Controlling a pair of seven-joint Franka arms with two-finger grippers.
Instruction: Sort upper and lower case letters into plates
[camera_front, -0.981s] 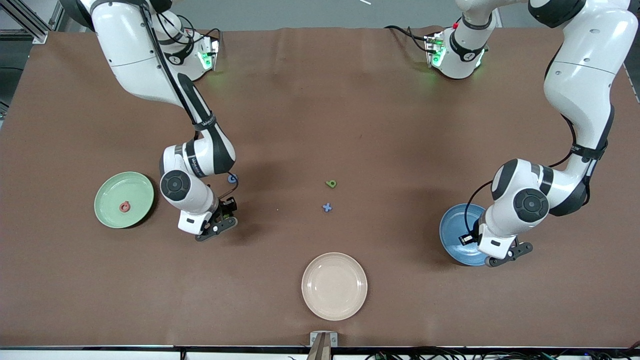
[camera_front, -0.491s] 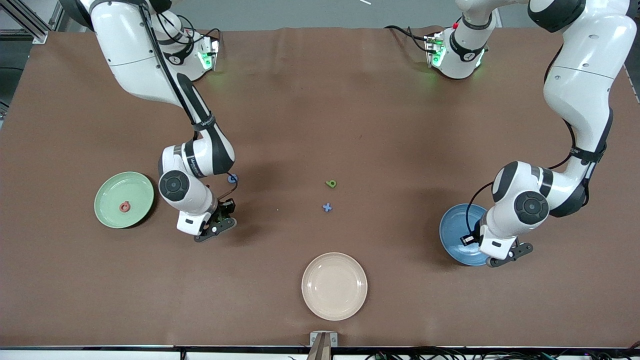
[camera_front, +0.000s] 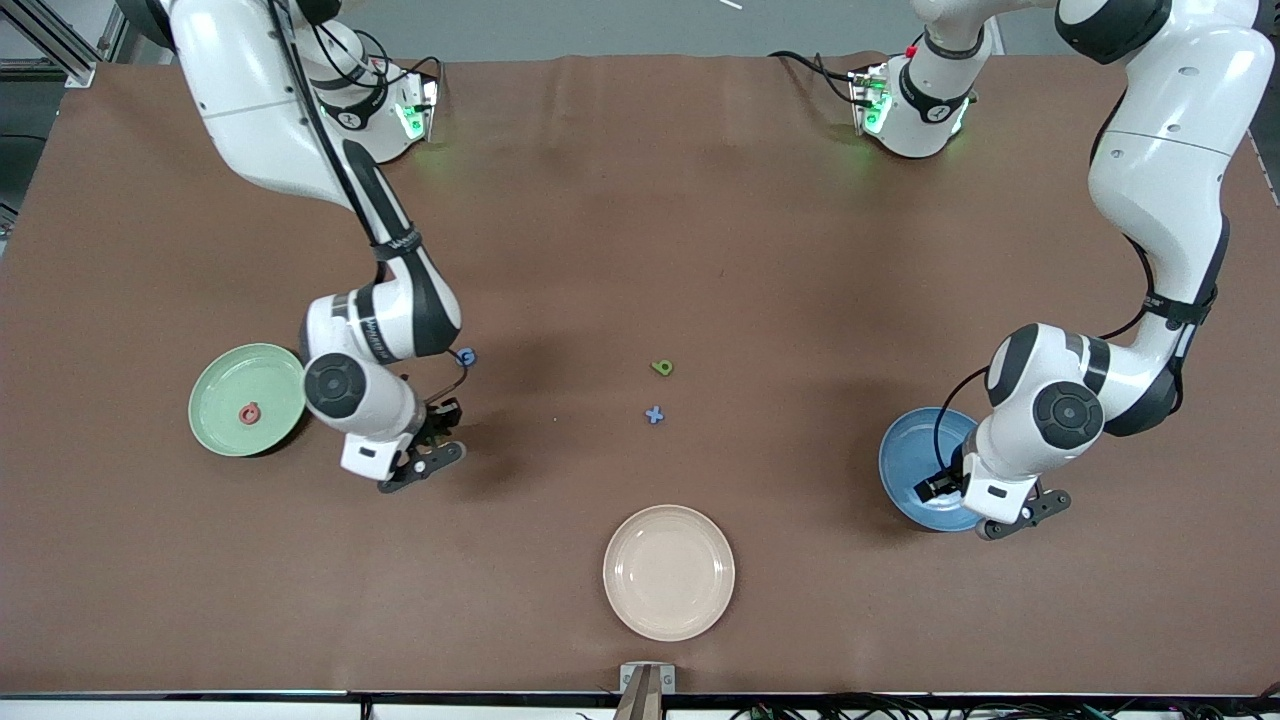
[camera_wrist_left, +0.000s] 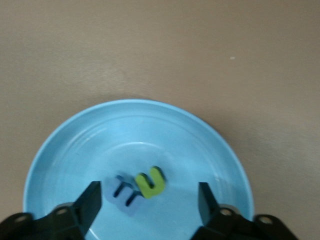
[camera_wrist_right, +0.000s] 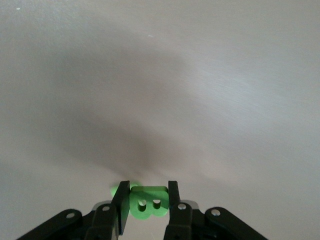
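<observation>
My right gripper (camera_wrist_right: 146, 193) is shut on a green letter B (camera_wrist_right: 147, 202) and holds it above the bare table. In the front view it (camera_front: 424, 462) is between the mint green plate (camera_front: 215, 380) and the middle of the table. A pink letter (camera_front: 249, 412) lies in that plate. My left gripper (camera_wrist_left: 149, 194) is open over the blue plate (camera_wrist_left: 65, 150), where a yellow-green u (camera_wrist_left: 151, 182) and a pale blue letter (camera_wrist_left: 121, 192) lie; it also shows in the front view (camera_front: 1018, 512) above that plate (camera_front: 908, 452). A blue letter (camera_front: 464, 356), a green letter (camera_front: 661, 368) and a blue x (camera_front: 654, 414) lie on the table.
A cream-beige plate (camera_front: 668, 572) sits near the table's front edge, at the middle. The brown table mat (camera_front: 640, 200) covers the whole table. The two arm bases stand along the edge farthest from the front camera.
My right gripper has moved with the green B toward the mint green plate. My left gripper has shifted slightly over the blue plate.
</observation>
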